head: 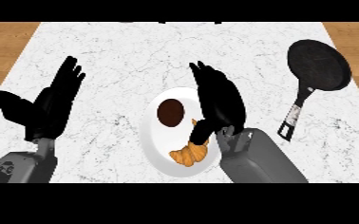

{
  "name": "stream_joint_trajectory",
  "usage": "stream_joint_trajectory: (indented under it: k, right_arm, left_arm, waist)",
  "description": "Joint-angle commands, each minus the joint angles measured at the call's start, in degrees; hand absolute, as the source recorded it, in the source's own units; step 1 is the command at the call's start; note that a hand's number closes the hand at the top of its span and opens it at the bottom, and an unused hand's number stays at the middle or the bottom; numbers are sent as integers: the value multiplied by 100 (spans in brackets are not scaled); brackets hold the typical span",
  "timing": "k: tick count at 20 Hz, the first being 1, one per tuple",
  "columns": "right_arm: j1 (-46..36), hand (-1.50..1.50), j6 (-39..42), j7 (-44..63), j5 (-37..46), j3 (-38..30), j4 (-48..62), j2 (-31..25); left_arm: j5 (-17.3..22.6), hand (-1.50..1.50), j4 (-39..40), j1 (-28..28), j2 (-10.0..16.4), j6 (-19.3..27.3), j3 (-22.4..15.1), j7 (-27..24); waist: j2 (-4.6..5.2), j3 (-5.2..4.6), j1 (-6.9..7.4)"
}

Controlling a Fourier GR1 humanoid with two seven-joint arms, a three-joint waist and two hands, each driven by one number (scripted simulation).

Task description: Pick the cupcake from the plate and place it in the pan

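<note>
A dark brown cupcake [170, 113] sits on the upper left part of a white plate [155, 137] at the middle of the marble counter. A golden croissant [188, 154] lies on the plate's lower part. My right hand [219, 99] hovers over the plate's right side, fingers straight and pointing away from me, thumb reaching down toward the croissant; it is open and just right of the cupcake, not touching it. A black pan [319, 65] lies at the far right, its handle [294, 116] pointing toward me. My left hand [52, 102] rests open at the left, fingers up.
The white marble counter [126, 52] spreads between the plate and the pan. Wooden floor [17, 35] shows past the counter's left and right edges.
</note>
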Motion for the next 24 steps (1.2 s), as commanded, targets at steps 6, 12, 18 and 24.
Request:
stream_joint_trajectory:
  k: [6, 12, 18, 24]
  right_arm:
    - [-744, -150, 1211, 927, -1125, 136, 971, 322]
    - [-596, -150, 1303, 1496, -768, 1006, 899, 324]
    - [-1554, -150, 884, 1907, -1198, 1266, 1682, 323]
    - [-2057, -150, 270, 2126, -1878, 1776, 1955, 323]
  left_arm:
    - [-236, 0, -41, -103, -236, 183, 5, 163]
    - [-47, 0, -122, 206, 19, -228, 267, 73]
    - [-241, 0, 463, -198, -443, -151, 142, -208]
    - [-261, 0, -24, -118, -204, -302, 244, 279]
  waist:
    - [-6, 7, -15]
    - [-36, 4, -11]
    - [4, 1, 6]
    - [-11, 6, 76]
